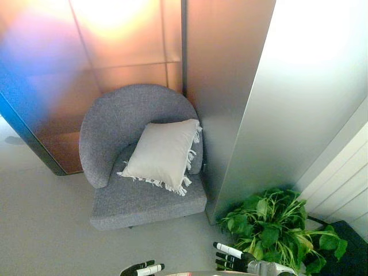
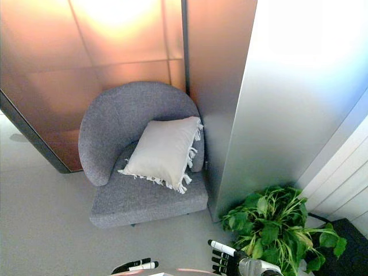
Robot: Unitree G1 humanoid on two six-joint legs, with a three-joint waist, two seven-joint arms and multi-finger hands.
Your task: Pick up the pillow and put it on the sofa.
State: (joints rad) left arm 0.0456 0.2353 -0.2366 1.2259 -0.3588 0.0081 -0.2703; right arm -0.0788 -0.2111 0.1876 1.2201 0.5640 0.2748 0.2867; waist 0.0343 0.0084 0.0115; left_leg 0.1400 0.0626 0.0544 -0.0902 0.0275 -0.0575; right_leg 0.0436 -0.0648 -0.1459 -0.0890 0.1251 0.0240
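Observation:
A cream pillow (image 1: 163,154) with fringed edges leans against the backrest of a grey round-backed sofa chair (image 1: 115,126), resting on its seat (image 1: 144,201). My left hand (image 1: 142,268) shows at the bottom edge, fingers straight, empty, well in front of the chair. My right hand (image 1: 231,256) shows at the bottom right, fingers straight, empty, beside the plant. Neither hand touches the pillow.
A green leafy potted plant (image 1: 276,227) stands on the floor right of the chair. A metal-clad column (image 1: 276,103) rises just right of the chair, with a copper-toned wall panel (image 1: 115,46) at the back. Grey floor (image 1: 40,218) lies left and in front.

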